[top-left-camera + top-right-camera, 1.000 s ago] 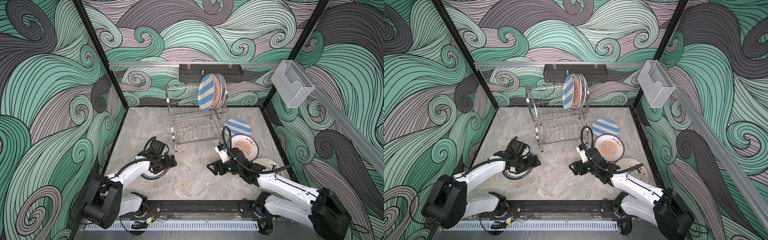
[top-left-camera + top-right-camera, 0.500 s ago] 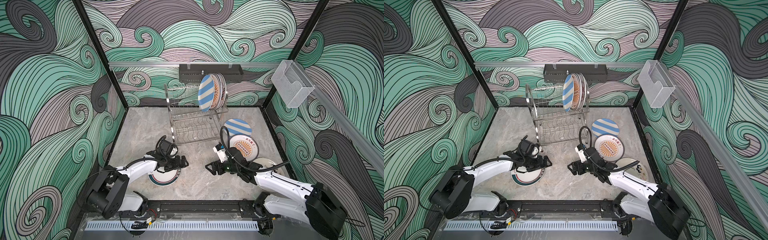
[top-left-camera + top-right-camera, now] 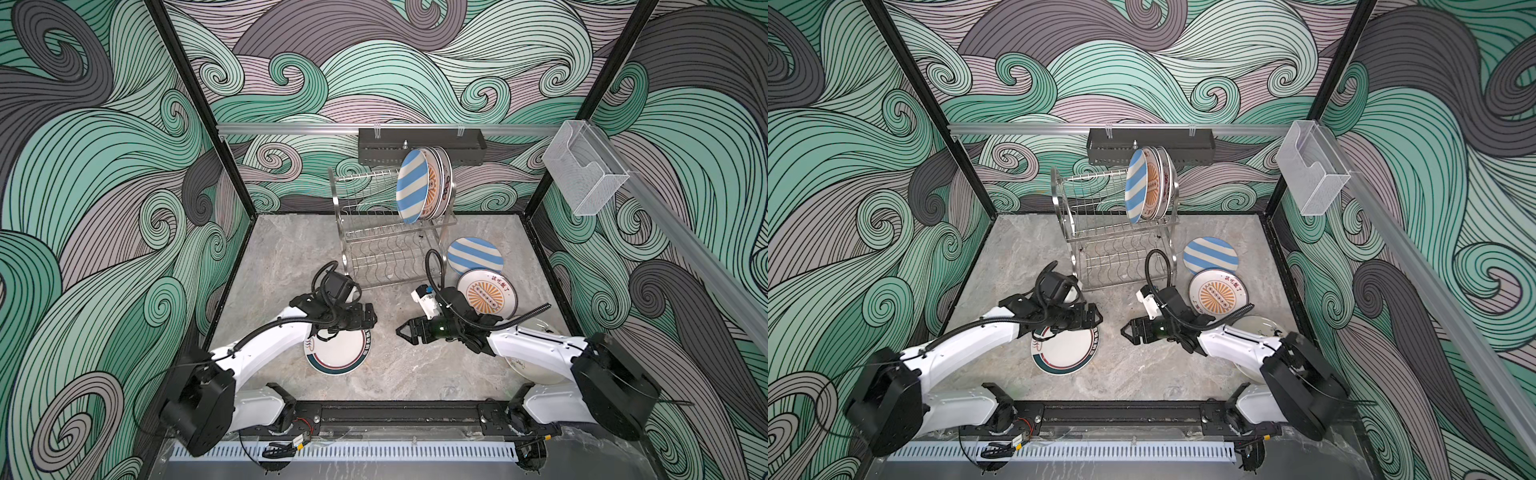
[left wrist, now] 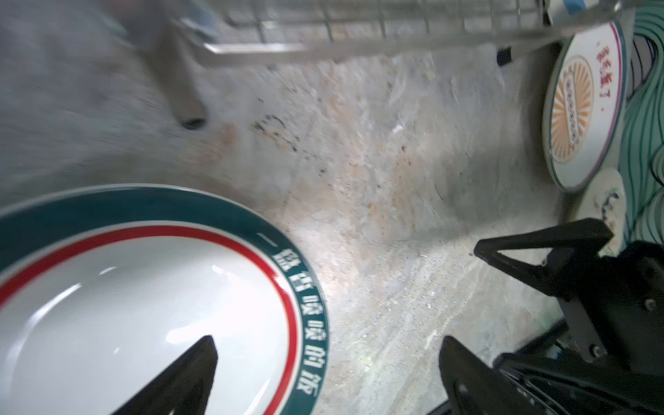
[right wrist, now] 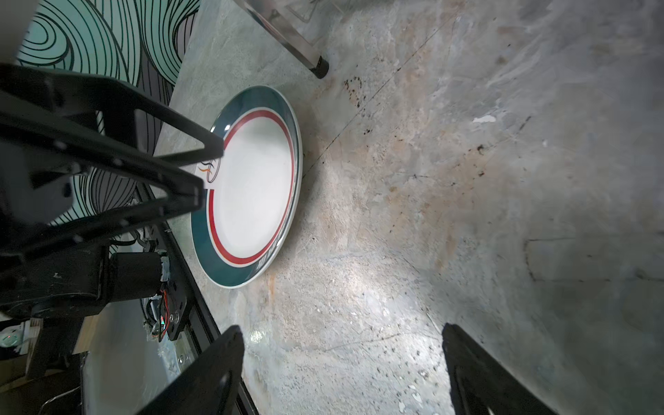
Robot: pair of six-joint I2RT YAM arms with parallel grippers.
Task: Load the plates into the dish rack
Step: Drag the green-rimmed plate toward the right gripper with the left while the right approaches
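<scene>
**Visitor:** What is out here, from the big things down?

**Robot:** The grey marbled stone bench (image 3: pixel 395 376) carries it all. At its back stands the two-tier shiny steel wire dish rack (image 3: pixel 386 249). Three round plates stand on edge at one end of its upper tier, with the racked blue-and-white striped plate (image 3: pixel 412 187) in front. The rest of that tier's slots are free. Just beside the rack lie a flat striped plate (image 3: pixel 476 254) and a cream sunburst plate (image 3: pixel 486 296).

**Visitor:** And the one you are after?

**Robot:** The round white teal-rimmed plate (image 3: pixel 338 353), with a red ring inside, lies flat near the bench's front. My left pincer (image 3: pixel 368 321) hangs over its rim, spread wide and gripping nothing. One finger (image 4: pixel 183 384) is above the well and the other is past the edge. My right pincer (image 3: pixel 402 332) faces it across bare bench, also spread wide and empty.

**Visitor:** How do you do this well?

**Robot:** I judge a flat plate gives little purchase from above. I would slip the outer finger under the lip, pinch only the rim, and lift slowly so it tilts rather than skids. My right pincer should take the far rim only once the plate is off the bench. Then I would stand it upright in a free slot without knocking the racked three.
</scene>
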